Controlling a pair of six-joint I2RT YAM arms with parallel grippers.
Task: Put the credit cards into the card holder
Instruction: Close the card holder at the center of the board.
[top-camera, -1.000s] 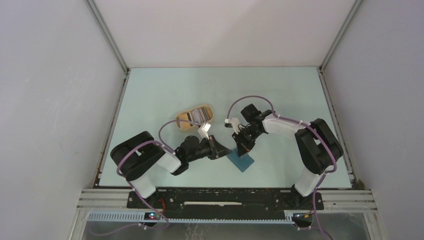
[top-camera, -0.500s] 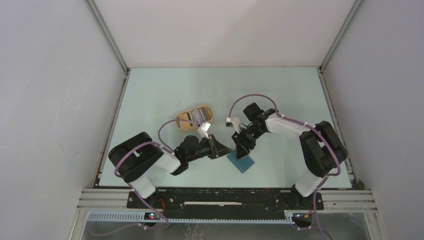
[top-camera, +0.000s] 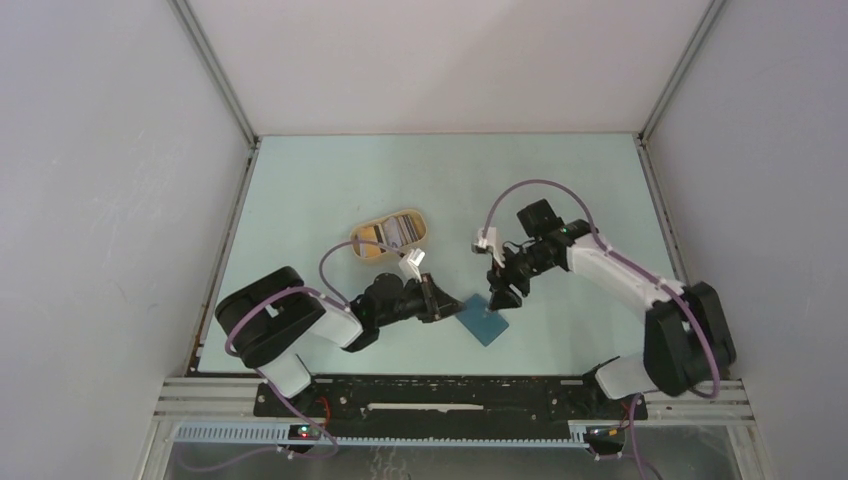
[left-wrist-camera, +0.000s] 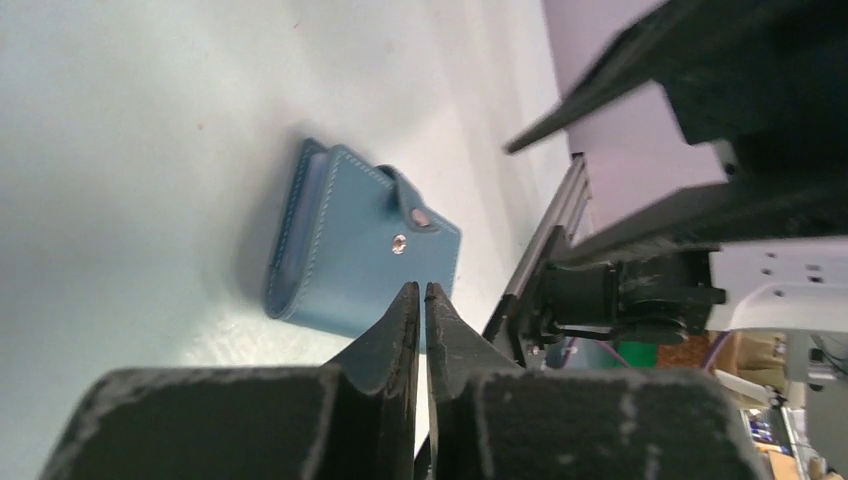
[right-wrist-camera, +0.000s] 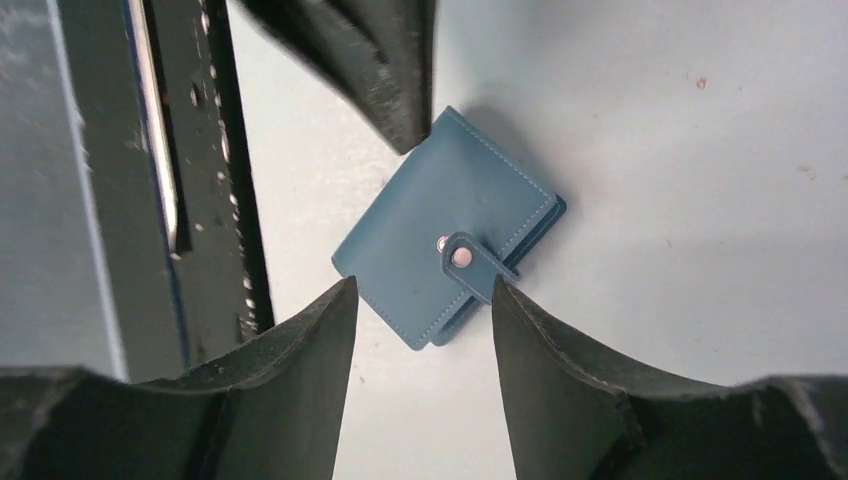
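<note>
Now that right fingers (right-wrist-camera: 290, 380) are parted and withdrawn: card holder (right-wrist-camera: 420, 220) left unsnapped — released.
Left fingers (left-wrist-camera: 390, 340): together, at its 9 o'clock.

Tan oval tray (top-camera: 356, 246) on pale table (top-camera: 560, 180)

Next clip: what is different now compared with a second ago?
The right pincer opened and drew back toward its own side, off the card holder, and its arm swung outward. Whether it had been gripping the holder I cannot tell. The left pincer stayed shut next to the holder. The holder, unsnapped on the table, and the tray with the credit cards did not move.
</note>
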